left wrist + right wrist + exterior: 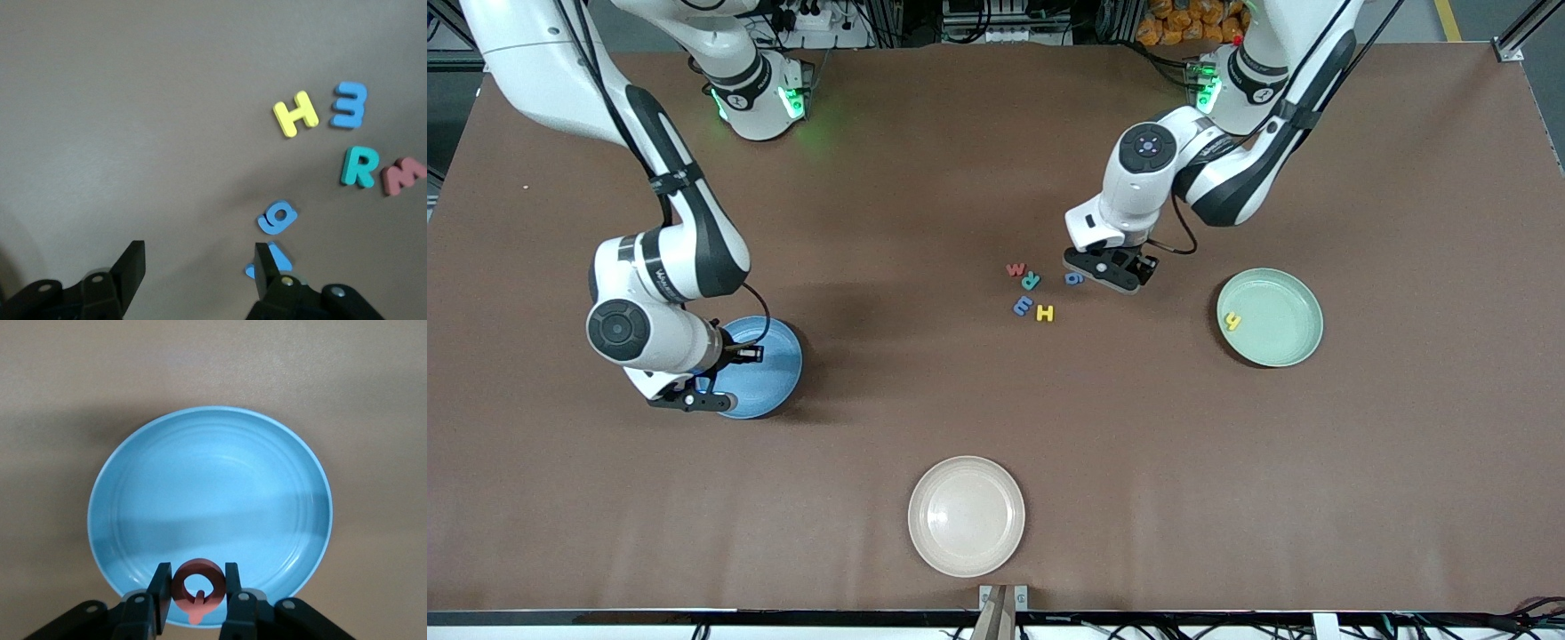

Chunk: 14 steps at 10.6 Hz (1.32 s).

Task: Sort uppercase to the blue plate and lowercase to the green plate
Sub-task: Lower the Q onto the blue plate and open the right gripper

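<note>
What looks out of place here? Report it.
Nothing spilled or damaged. One oddity: a blue piece beside the blue g lies partly hidden by a finger of the open left end effector, its letter unreadable. The right end effector holds the red Q over the blue plate.

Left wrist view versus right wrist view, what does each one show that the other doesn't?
Only the left wrist view shows loose letters on the table: yellow H, teal R, blue g and a red letter, past the open left pincer. Only the right wrist view shows the blue plate and the right pincer shut on the red Q. Both share the brown table.
</note>
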Each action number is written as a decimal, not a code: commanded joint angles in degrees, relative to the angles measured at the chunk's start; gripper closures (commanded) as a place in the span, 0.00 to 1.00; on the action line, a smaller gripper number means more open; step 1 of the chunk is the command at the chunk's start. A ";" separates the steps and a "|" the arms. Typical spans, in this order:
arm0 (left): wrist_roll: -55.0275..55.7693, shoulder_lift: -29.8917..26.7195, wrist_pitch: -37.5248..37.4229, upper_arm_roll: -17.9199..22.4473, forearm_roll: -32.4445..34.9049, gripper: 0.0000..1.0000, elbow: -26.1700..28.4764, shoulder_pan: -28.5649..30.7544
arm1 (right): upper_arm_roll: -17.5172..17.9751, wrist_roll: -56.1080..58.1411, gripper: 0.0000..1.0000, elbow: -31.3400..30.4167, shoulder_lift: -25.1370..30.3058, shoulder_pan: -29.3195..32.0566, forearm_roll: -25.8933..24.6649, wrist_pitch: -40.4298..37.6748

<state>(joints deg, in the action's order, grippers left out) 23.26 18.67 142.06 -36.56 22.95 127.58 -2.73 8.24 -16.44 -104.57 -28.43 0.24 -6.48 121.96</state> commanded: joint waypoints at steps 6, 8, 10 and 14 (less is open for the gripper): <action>-9.64 7.07 1.64 -0.27 4.55 0.28 -5.14 -1.83 | -1.03 0.88 0.00 0.60 2.05 -0.24 1.73 1.18; -9.55 9.01 2.69 -0.18 7.09 0.29 -5.85 -2.72 | -1.03 1.58 0.00 0.51 6.53 -1.11 1.73 0.65; -9.38 10.25 4.71 -0.09 7.28 0.31 -5.15 -2.98 | -0.94 2.38 0.00 1.82 9.17 -1.82 1.64 -2.94; -9.20 11.39 8.14 -0.09 10.17 0.32 -3.21 -3.07 | -0.85 2.82 0.00 2.44 15.15 -2.17 2.00 -5.41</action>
<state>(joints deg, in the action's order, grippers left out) 14.31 29.37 148.48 -36.66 30.70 123.92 -5.83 7.64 -14.95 -101.42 -16.19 -2.00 -5.78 118.07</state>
